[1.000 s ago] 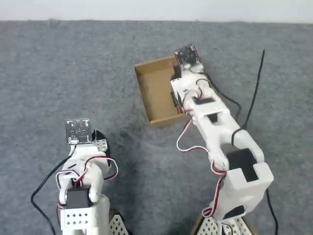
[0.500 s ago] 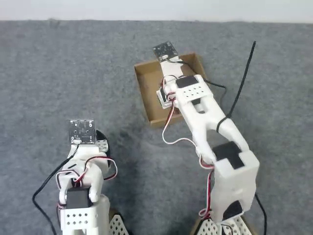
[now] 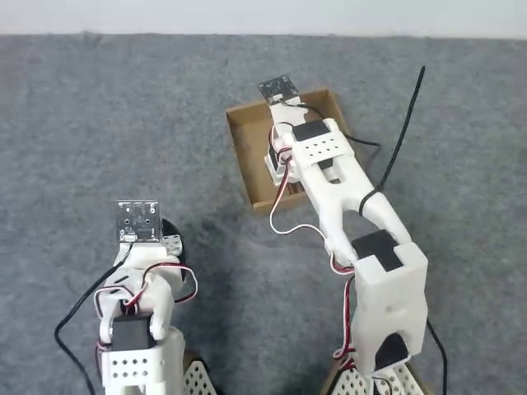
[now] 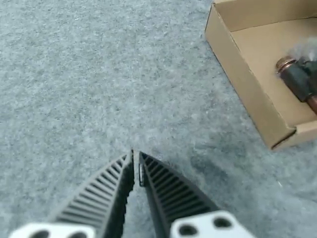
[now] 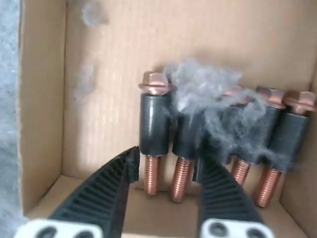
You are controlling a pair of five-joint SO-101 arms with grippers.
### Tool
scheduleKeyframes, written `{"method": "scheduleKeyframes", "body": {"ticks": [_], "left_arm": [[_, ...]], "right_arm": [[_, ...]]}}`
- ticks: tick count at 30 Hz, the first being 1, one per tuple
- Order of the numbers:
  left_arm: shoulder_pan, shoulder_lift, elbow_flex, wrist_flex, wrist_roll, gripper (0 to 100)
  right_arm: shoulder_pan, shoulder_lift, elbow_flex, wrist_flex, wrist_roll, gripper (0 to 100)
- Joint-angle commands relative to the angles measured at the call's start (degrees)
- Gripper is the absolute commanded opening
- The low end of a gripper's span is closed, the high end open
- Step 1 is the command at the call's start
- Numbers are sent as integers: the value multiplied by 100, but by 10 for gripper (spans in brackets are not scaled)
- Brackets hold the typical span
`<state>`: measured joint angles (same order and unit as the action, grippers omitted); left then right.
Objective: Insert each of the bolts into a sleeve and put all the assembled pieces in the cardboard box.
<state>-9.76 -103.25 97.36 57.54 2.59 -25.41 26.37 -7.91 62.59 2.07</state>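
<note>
In cardboard box [image 5: 42, 99]: five sleeved bolts [image 5: 154, 124] | right claw [image 5: 166, 162] apart | left claw [image 4: 135, 156] together

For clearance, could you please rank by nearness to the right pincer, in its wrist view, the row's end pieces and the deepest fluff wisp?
1. End piece, at the right pincer.
2. Other end piece, to one side.
3. Deepest fluff wisp, far ahead.

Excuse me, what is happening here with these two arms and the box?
The right claw hangs open over the cardboard box, just above a row of bolts already fitted in black sleeves, with some grey fluff on them. It grips nothing. The left claw is shut and empty, low over the grey carpet, apart from the box.
</note>
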Motion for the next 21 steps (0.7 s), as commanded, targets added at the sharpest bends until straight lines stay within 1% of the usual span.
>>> {"method": "scheduleKeyframes", "body": {"ticks": [1, 4, 6, 10, 17, 19, 21], "left_arm": [[-18, -9, -75, -18, -53, 12], [-18, -9, -75, -18, -53, 12], [-18, -9, -75, -18, -53, 12], [-18, -9, -75, -18, -53, 12], [-18, -9, -75, -18, -53, 12], [-18, -9, -75, -18, -53, 12], [-18, -9, -75, -9, -53, 12]], "right_arm": [[-22, -409, -325, 57, -44, 88], [-22, -734, -281, 84, -62, 36], [-22, -1015, -255, 286, -79, 7], [-22, -1516, -255, 1024, -79, 7], [-22, -2176, -246, 2967, -62, 7], [4, -2466, -53, 3275, -62, 7], [13, -2914, 352, 3319, -62, 7]]}}
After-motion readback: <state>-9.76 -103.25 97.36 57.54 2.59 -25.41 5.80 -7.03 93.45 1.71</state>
